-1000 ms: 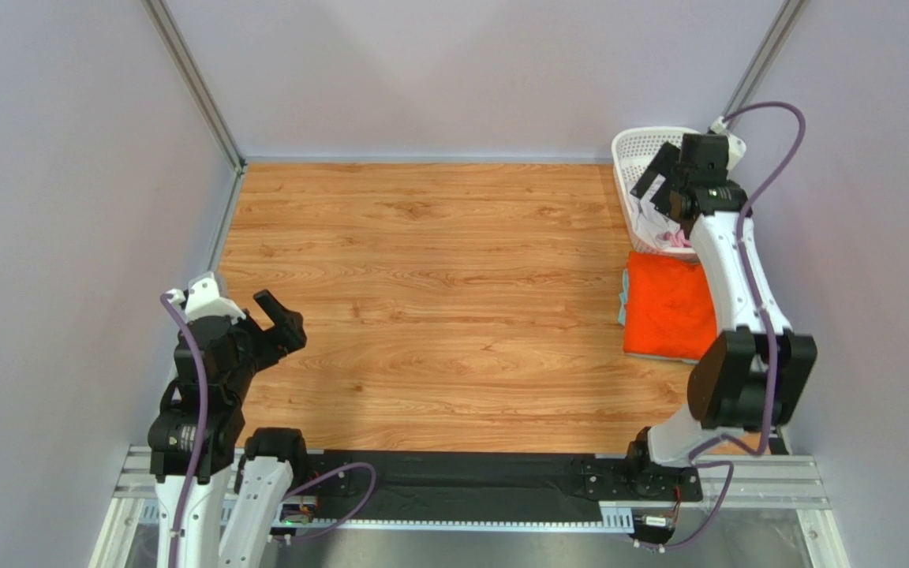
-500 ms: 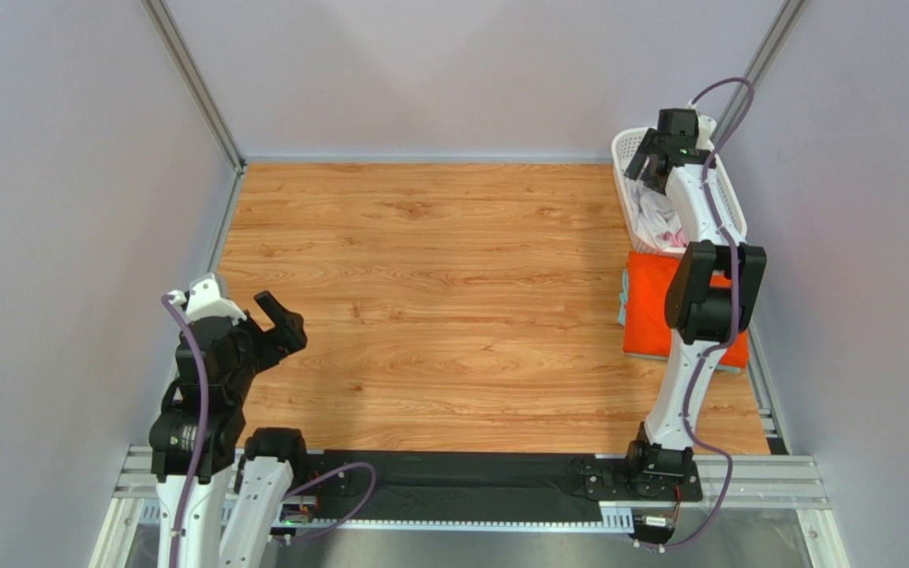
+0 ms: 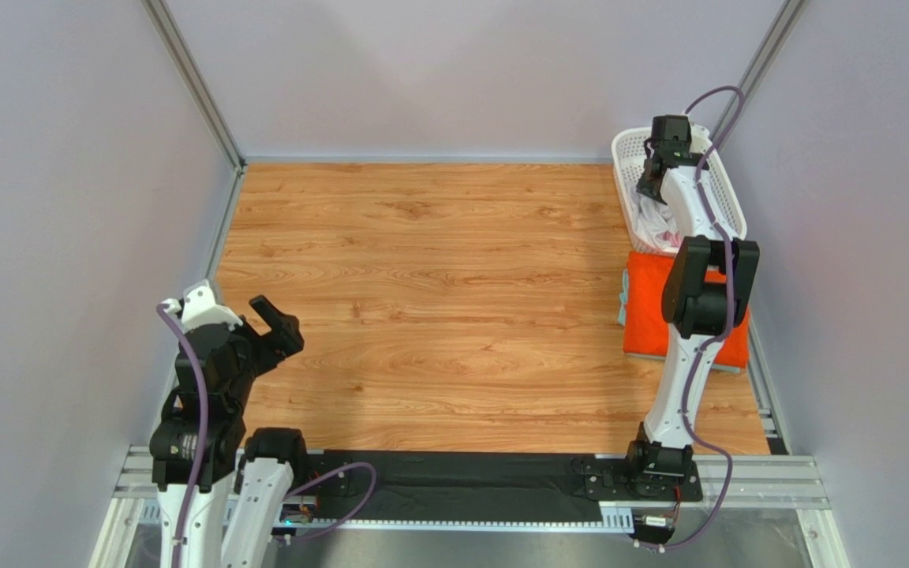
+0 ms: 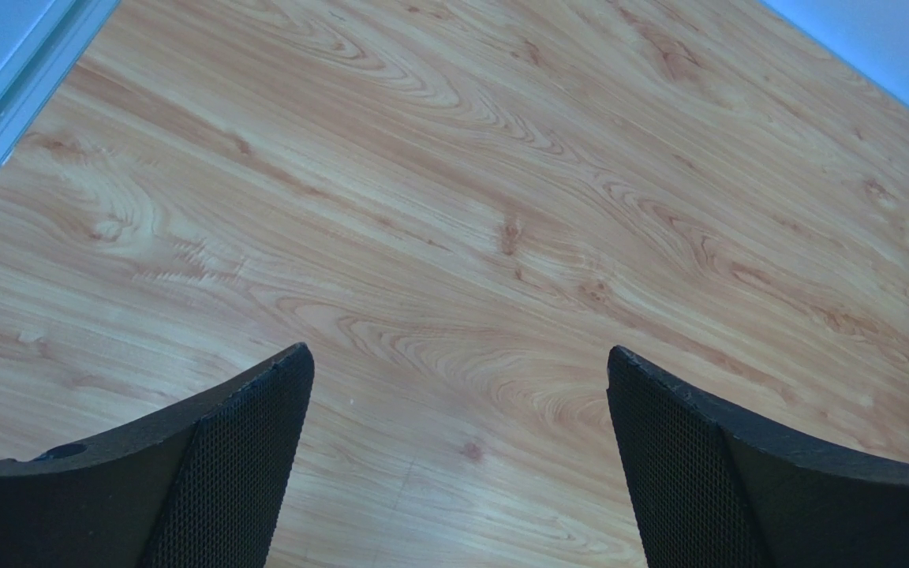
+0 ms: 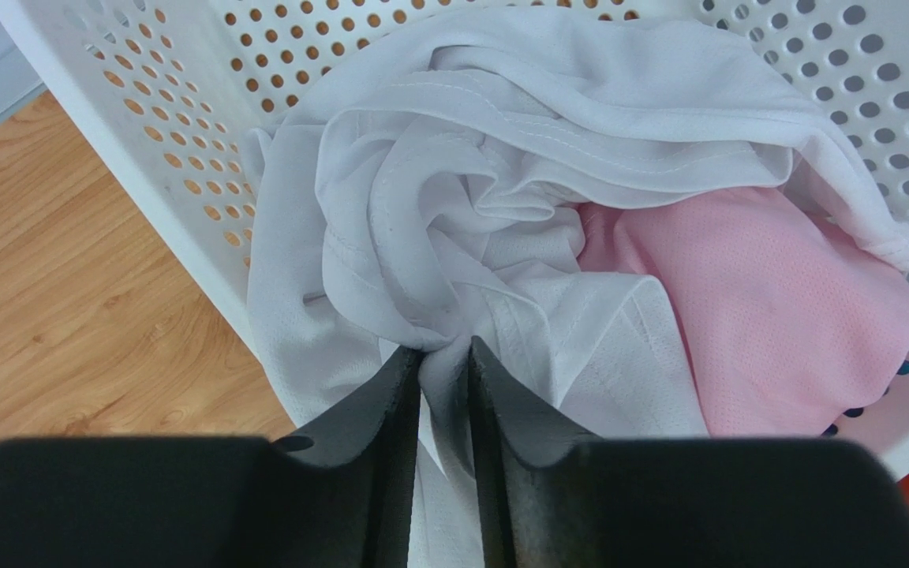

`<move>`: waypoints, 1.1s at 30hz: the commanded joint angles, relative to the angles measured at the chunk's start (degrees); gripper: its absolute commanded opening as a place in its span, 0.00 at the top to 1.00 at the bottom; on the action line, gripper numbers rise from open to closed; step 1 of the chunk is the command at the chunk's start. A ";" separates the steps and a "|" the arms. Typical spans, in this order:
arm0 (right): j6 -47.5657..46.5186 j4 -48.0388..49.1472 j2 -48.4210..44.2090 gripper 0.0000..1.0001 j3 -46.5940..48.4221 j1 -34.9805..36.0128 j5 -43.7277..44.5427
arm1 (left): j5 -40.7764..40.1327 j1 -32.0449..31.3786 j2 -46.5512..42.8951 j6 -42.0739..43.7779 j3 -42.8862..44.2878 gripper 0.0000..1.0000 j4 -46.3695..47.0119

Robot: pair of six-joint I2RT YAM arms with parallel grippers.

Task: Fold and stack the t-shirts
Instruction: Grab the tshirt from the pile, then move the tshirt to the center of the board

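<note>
A crumpled white t-shirt (image 5: pixel 459 178) lies in the white lattice basket (image 5: pixel 187 130), with a pale pink t-shirt (image 5: pixel 768 320) bunched beside it. My right gripper (image 5: pixel 445 355) is shut on a fold of the white t-shirt. From above, the right gripper (image 3: pixel 658 180) reaches down into the basket (image 3: pixel 631 154) at the back right. A bright orange t-shirt (image 3: pixel 649 310) lies folded flat on the table just in front of the basket, partly hidden by the right arm. My left gripper (image 4: pixel 457 391) hovers open over bare wood; from above this left gripper (image 3: pixel 272 326) is at the near left.
The wooden table (image 3: pixel 447 284) is walled in by grey panels at the left, back and right. A thin teal edge (image 3: pixel 623 298) shows beside the orange shirt. The arm bases stand on a black rail (image 3: pixel 459 479) at the near edge.
My right arm has stretched out and lowered into the basket, and its jaws have closed from wide open onto a fold of the white t-shirt. The left arm has barely shifted.
</note>
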 commanded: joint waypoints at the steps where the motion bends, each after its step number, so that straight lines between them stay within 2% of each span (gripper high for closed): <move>1: -0.08 0.74 0.34 0.79 0.30 -0.24 1.41 | -0.98 0.33 -1.24 -0.57 -0.50 0.00 0.13; 2: -0.43 0.74 -0.27 0.83 0.30 -0.24 1.24 | -1.07 0.33 -1.50 -0.57 -0.59 0.00 0.13; 3: -0.70 0.82 -0.54 0.93 0.30 -0.33 0.71 | -1.33 0.33 -1.68 -0.57 -0.77 0.00 0.21; 4: -0.87 0.74 -1.06 0.99 0.47 -0.33 0.36 | -1.51 0.33 -2.03 -0.48 -0.77 0.00 0.30; 5: -1.66 0.74 -2.11 1.00 0.47 -0.33 0.09 | -1.60 0.33 -2.12 -0.39 -0.77 0.00 0.22; 11: -4.47 1.09 -8.26 1.00 0.91 -0.33 -2.10 | -1.42 0.33 -2.65 -0.57 -1.03 0.00 0.30; 20: -6.06 6.27 -26.54 1.00 -2.60 -0.24 -8.25 | -0.45 0.33 -2.38 -0.66 -1.03 0.00 0.57; 25: -4.48 7.86 -33.93 1.00 0.29 -0.15 -17.38 | -0.72 0.33 -2.47 -1.09 -1.21 0.00 0.30; 26: -2.82 7.25 -35.24 1.00 2.82 -0.15 -22.53 | -0.80 0.33 -2.30 -1.01 -1.21 0.00 0.22; 33: 3.59 8.29 -39.73 1.00 12.92 3.44 -36.45 | 0.33 0.33 -1.33 -1.27 -1.03 0.00 0.30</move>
